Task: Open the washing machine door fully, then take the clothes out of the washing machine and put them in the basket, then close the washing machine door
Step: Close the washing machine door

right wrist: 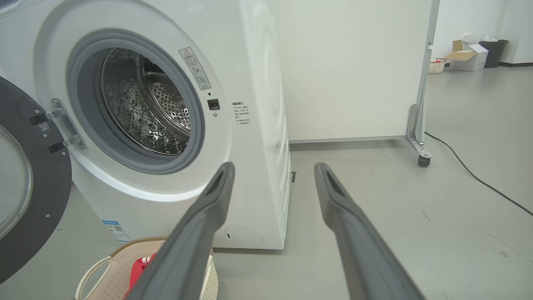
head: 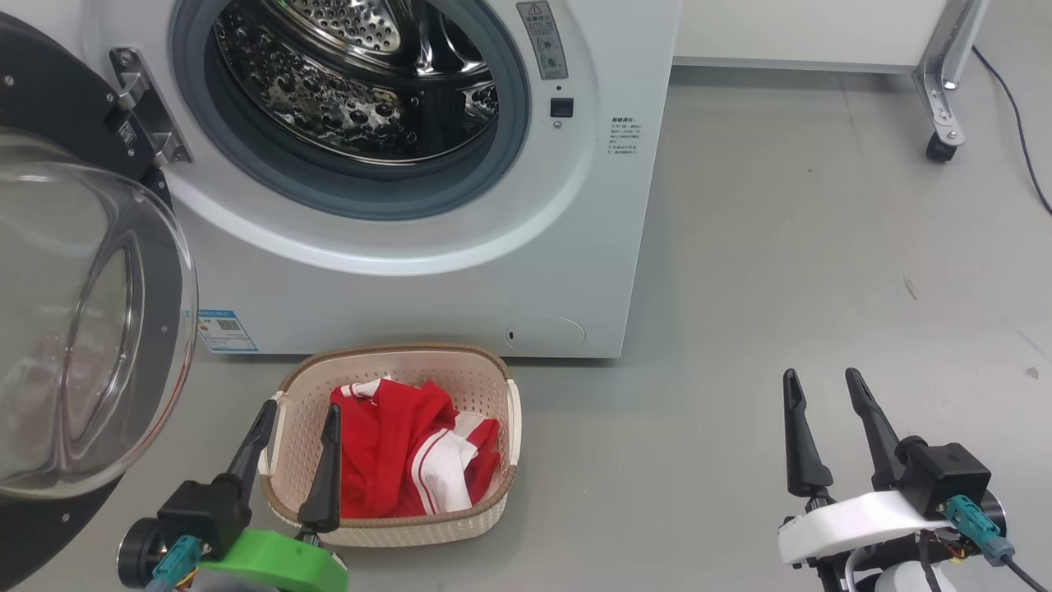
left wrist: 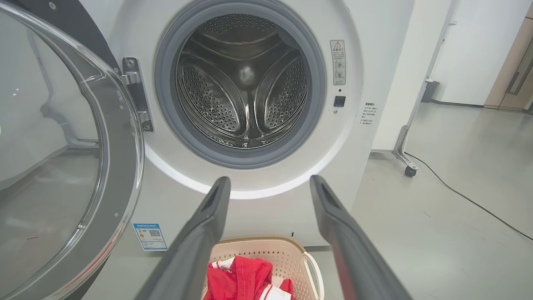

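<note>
The white washing machine (head: pixel 427 288) stands with its steel drum (head: pixel 362 74) bare of clothes. Its black, glass-bellied door (head: pixel 74 329) hangs swung wide to the left on its hinge (head: pixel 144 107). On the floor in front sits the cream basket (head: pixel 394 370) holding the red and white clothes (head: pixel 411 452). My left gripper (head: pixel 300 411) is open over the basket's left rim, holding nothing. My right gripper (head: pixel 822 382) is open above bare floor to the right. The left wrist view looks straight into the drum (left wrist: pixel 245 83), with basket (left wrist: pixel 287 254) and clothes (left wrist: pixel 241 275) below.
A white panel on a castor leg (head: pixel 941 115) stands behind the machine at the right, with a black cable (head: pixel 1019 123) trailing over the grey floor. Boxes and a bin (right wrist: pixel 479 54) sit far off in the right wrist view.
</note>
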